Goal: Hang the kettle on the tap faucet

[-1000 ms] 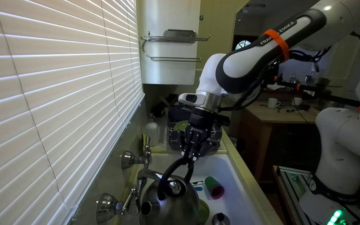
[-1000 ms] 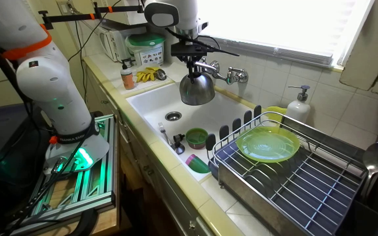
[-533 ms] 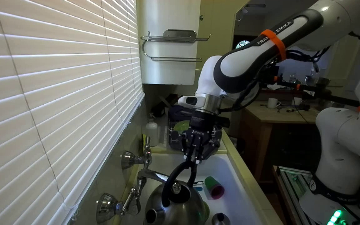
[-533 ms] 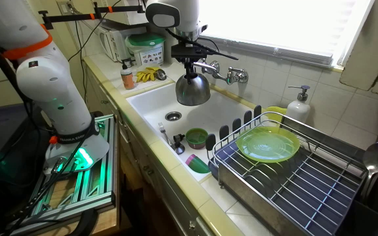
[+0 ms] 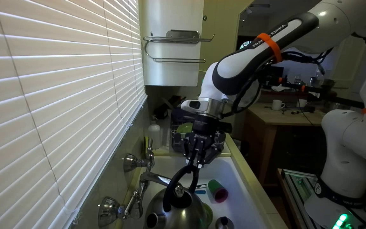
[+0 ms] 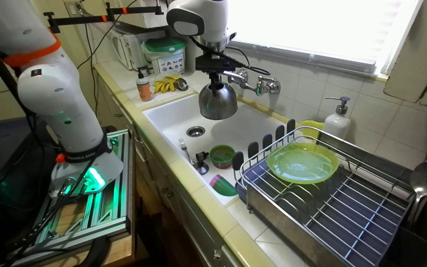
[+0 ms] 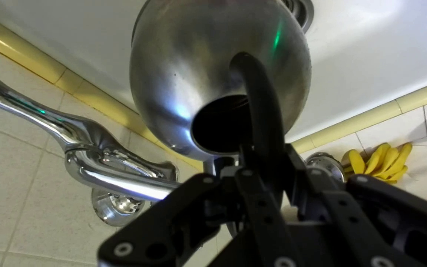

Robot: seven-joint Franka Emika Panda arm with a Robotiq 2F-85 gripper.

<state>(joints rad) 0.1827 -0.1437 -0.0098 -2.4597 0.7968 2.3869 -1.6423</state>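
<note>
The kettle (image 5: 181,214) is a rounded grey metal body with a round top opening and a black arched handle (image 5: 178,178). My gripper (image 5: 195,163) is shut on the top of that handle. The kettle hangs above the sink, as an exterior view (image 6: 218,105) shows. The chrome tap faucet (image 5: 157,178) juts from the wall beside the kettle. In that view its spout tip (image 5: 179,190) shows inside the handle loop. In the wrist view the tap's spout (image 7: 124,183) runs behind my gripper (image 7: 267,157), beside the kettle (image 7: 198,66); its end is mostly hidden.
The white sink (image 6: 161,115) holds a green bowl (image 6: 222,152), a green and pink cup (image 6: 224,185) and a fork (image 6: 184,145). A dish rack (image 6: 361,185) with a green plate (image 6: 302,163) stands beside it. Window blinds (image 5: 59,95) and the tiled wall (image 6: 302,85) border the tap.
The kettle and gripper have moved only a little, mostly in the first half second. Since then the forearm has dipped a little and the kettle has shifted slightly. The grip is unchanged.
</note>
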